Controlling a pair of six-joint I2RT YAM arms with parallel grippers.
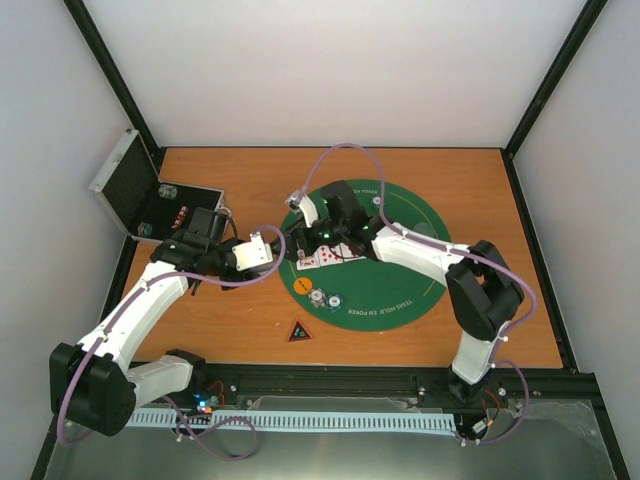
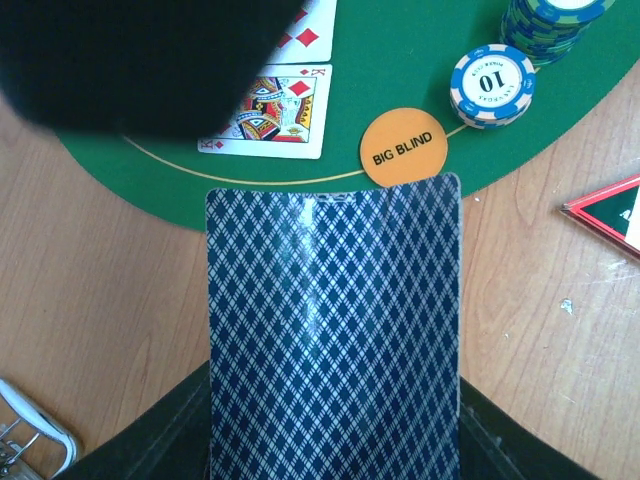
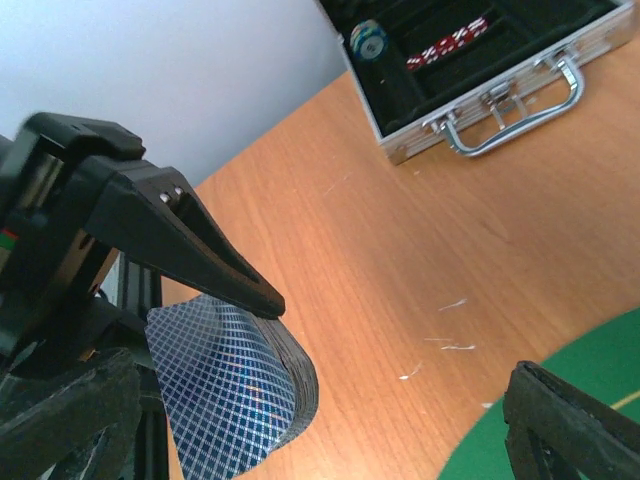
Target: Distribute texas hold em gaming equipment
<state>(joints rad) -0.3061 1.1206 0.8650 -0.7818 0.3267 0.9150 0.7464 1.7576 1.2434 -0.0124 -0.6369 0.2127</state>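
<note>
My left gripper (image 2: 335,445) is shut on a bowed deck of playing cards (image 2: 333,330) with blue checked backs, held over the wood just off the green mat (image 2: 400,60). In the top view the left gripper (image 1: 258,250) sits left of the mat. The right gripper (image 3: 395,345) is open with nothing between its fingers, its upper finger just above the deck (image 3: 235,390). It hovers over the mat's left part (image 1: 305,238). Face-up cards (image 2: 270,110) lie on the mat, beside an orange BIG BLIND disc (image 2: 402,147), a "10" chip (image 2: 492,85) and a blue chip stack (image 2: 550,20).
The silver case (image 1: 150,195) lies open at the table's far left, with chips and red dice inside (image 3: 440,45). A dark red-edged triangle (image 1: 298,331) rests on the wood in front of the mat. The case handle (image 2: 30,445) shows beside my left gripper.
</note>
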